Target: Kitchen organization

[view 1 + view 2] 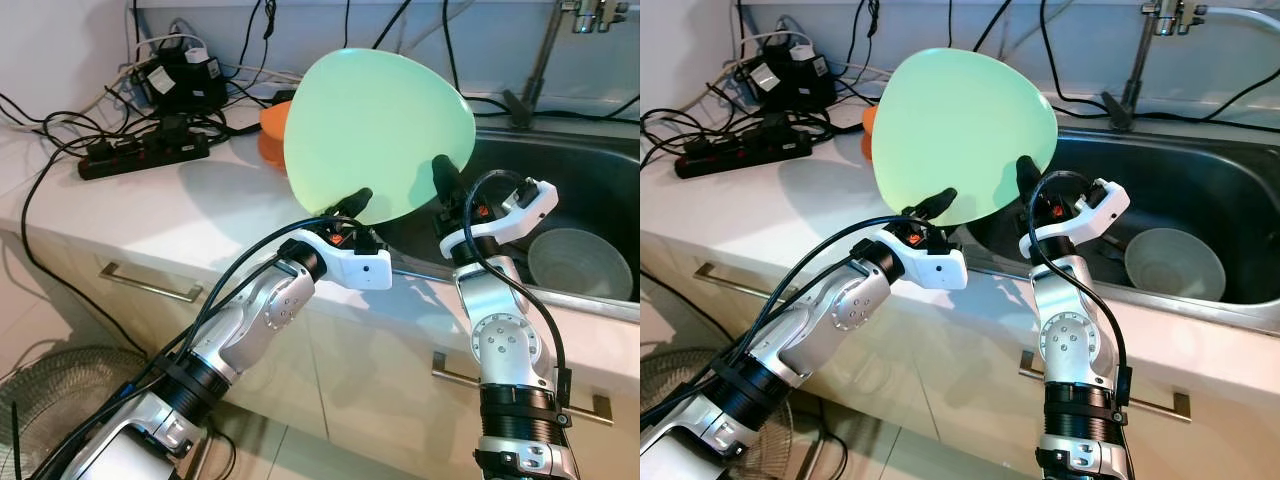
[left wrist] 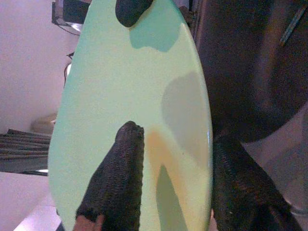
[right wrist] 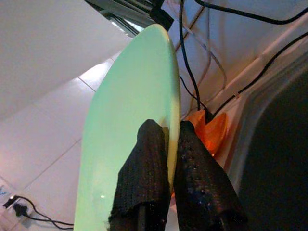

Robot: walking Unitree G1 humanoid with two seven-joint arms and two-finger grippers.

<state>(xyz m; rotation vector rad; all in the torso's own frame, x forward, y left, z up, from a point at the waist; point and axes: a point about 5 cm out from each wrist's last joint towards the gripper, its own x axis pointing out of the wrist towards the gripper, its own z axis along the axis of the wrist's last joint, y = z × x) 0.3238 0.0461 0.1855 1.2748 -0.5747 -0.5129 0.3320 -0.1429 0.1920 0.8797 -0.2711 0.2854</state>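
Right gripper pinches rim of pale green round plate [image 1: 375, 135], upright over counter edge beside steel sink [image 1: 600, 165]: left gripper [image 1: 352, 208] stands open around lower edge, right gripper [image 1: 445, 180] clamps side, likely steadying handover.

Both silver arms are raised in front of the body, forearms angled upward and wrists bent toward each other. The left gripper [image 1: 352, 203] reaches in from the left with one black finger in front of the near face of the pale green plate [image 1: 375, 130] and the other behind its rim. The right gripper [image 3: 166, 163] points upward from a nearly vertical forearm, its two fingers pinched on the plate's edge.
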